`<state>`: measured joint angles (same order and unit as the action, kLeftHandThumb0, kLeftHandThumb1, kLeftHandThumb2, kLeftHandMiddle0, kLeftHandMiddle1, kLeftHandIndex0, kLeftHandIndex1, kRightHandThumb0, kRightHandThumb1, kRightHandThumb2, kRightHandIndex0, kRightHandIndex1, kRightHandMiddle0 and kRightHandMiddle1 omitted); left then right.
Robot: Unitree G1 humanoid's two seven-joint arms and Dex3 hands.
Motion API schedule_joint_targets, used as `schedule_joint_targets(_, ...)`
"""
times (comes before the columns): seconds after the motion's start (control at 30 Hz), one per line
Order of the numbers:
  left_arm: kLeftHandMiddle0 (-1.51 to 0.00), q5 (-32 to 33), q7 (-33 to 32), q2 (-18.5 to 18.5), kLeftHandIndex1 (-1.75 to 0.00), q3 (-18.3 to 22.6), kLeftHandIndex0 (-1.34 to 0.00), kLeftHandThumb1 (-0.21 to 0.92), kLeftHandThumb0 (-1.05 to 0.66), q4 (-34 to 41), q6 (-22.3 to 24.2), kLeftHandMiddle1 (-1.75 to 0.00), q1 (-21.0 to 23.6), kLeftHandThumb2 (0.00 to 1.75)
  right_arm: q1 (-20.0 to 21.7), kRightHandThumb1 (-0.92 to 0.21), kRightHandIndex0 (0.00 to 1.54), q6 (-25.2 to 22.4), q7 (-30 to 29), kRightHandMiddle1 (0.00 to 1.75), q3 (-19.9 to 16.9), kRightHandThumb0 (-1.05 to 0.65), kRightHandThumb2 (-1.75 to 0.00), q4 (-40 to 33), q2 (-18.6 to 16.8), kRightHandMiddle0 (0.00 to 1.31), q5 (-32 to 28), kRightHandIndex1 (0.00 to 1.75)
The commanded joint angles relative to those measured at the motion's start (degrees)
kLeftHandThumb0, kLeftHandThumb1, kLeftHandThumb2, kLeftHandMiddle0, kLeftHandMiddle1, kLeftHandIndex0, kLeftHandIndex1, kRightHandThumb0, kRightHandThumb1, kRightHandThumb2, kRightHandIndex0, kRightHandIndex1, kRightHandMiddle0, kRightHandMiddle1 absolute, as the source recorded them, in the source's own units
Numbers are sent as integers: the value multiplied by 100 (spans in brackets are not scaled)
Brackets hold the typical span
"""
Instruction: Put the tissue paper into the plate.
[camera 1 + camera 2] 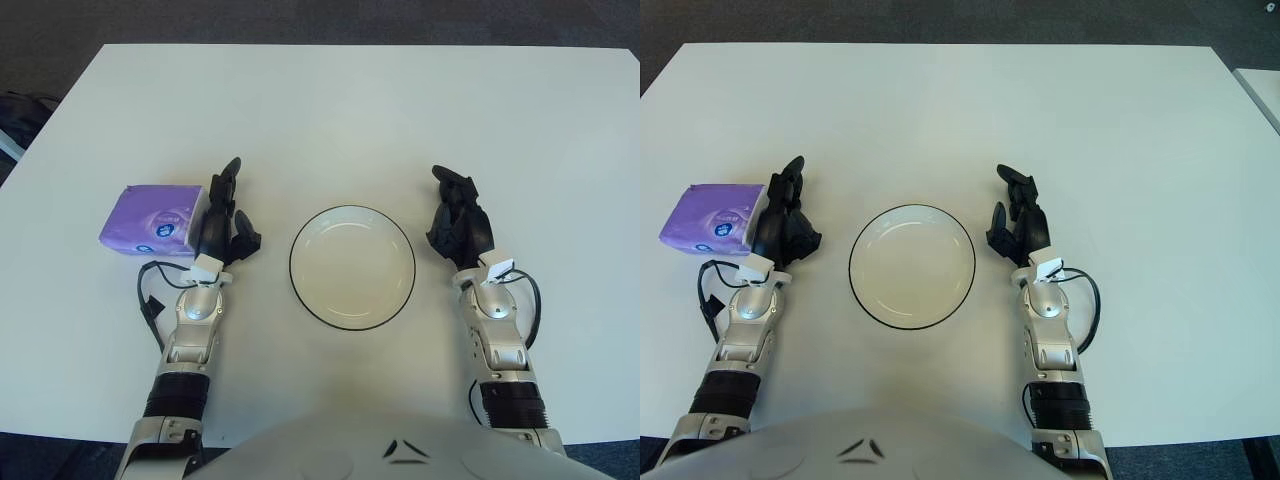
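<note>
Nearest the camera, at the bottom of the frame, the robot's pale torso curved into view, with both silver forearms reaching up and away from it over the white counter [330, 110].

The left hand [222, 222] showed left of centre, its dark fingers [229, 178] loosely extended and holding nothing. It sat just beside the right edge of the purple plastic-wrapped pack of tissue paper [152, 220], with its back to the pack and its thumb toward the plate; whether the fingers already touched the wrapper could not be told from this angle.

The right hand [459, 222] showed right of centre, just beside the plate's right side, its fingers relaxed and partly curled, also holding nothing. It looked idle.

Between the hands lay the round white plate with a thin black rim [296, 240], with nothing in it. The pack lay flat at middle left, near the plate but apart from it, so the task was not yet begun.

Nothing stood between pack and plate except the left hand itself. Farther up, the counter ran bare to its far edge, with dark floor [320, 20] beyond.
</note>
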<state>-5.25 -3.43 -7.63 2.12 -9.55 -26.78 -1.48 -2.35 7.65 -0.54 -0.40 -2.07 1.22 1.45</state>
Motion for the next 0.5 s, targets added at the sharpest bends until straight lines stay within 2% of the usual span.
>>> schedule_joint_targets(0.0,-15,-65,-35,158,-43,-80,0,92,-87,-406,157,-1,-507,118,-301,-92,31,-340,-1,71,11,-55,-92,242,-30,0,-11,3)
schedule_joint_targets(0.27,-16,-26,23,99,-48,-51,0,92,-86,-345,201,-1,-468,117,-293,-92,32,-347,-38,74,25,-54,-91,244,-59,0,1,4)
schedule_joint_targets(0.47,-14,130,221,-222,-46,190,0,92,-85,211,470,0,-424,119,-268,-92,31,-353,-68,74,37,-55,-91,278,-78,0,20,3)
